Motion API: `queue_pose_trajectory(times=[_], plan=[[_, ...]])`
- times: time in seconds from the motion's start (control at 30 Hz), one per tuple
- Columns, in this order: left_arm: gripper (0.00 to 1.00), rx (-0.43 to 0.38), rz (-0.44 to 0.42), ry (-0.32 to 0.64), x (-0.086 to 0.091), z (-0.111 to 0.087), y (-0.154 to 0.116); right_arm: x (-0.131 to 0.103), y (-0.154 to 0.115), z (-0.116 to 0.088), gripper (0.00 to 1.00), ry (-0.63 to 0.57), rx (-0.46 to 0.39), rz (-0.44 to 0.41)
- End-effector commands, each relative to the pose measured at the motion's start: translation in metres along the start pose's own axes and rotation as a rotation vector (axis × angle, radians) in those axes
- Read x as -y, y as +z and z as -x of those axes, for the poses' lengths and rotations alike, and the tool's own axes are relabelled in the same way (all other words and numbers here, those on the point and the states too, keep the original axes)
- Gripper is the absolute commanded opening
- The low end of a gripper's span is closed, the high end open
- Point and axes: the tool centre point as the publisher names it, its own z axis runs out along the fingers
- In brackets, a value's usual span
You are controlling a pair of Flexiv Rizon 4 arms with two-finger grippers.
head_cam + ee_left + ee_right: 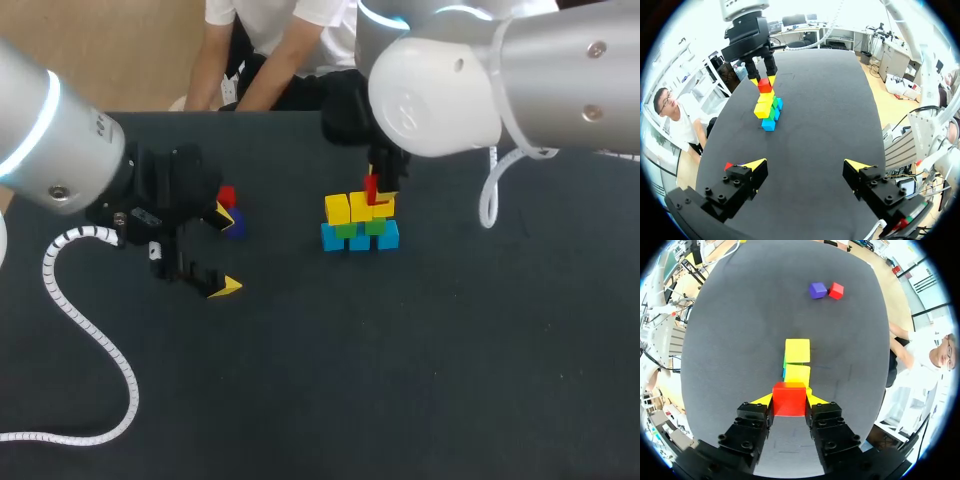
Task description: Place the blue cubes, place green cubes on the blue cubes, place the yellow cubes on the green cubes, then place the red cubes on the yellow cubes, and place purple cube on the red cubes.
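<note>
Gripping red cube (789,399): clamped on opposite flat faces by the right gripper (789,400); judged light, rigid, smooth.
Left gripper (806,165): spread wide, nothing held.

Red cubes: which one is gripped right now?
The red cube over the yellow cubes: the right gripper is shut on it. The other red cube lies loose on the table beside the purple cube.
</note>
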Motion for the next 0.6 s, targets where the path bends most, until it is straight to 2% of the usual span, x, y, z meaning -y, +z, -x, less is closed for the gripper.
queue_pose_trajectory(times=[0.03, 0.6], plan=[[1.00, 0.007, -0.003, 0.004, -0.0005, -0.0021, -0.0008, 0.0048, 0.0001, 0.0025, 0.00, -0.005, 0.000, 0.007], [1.00, 0.007, -0.003, 0.004, -0.0005, -0.0021, -0.0008, 0.0097, 0.0074, 0.0024, 0.00, 0.002, 0.000, 0.024]])
